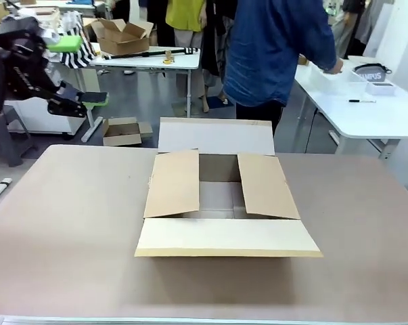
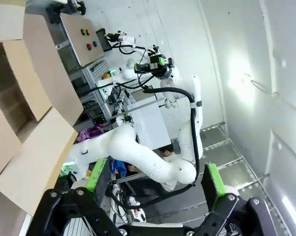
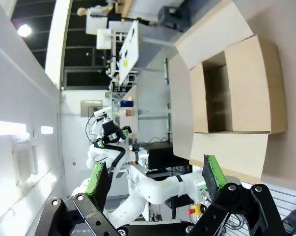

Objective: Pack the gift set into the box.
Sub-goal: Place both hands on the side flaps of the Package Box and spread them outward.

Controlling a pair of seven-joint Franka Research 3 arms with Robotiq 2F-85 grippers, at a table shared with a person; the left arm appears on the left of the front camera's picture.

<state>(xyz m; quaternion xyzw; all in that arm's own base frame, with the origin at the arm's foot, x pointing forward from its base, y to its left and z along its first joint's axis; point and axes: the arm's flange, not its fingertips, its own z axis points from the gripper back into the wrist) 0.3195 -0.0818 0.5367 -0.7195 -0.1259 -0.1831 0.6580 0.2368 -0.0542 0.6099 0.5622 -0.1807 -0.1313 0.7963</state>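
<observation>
Left jaws gape wide, raised at far left. On the desk (image 1: 68,217) the box (image 1: 217,196) has both side flaps sagging inward, which could snag whatever is lowered in. The gift set (image 1: 371,74) seems to sit on the side desk (image 1: 366,118) at right, well apart. Right jaws gape wide too.

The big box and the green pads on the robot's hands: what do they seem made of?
The box looks like matte brown corrugated cardboard, by its tan flaps and raw edges. The matte green pads look like rubber or foam; unclear which.
</observation>
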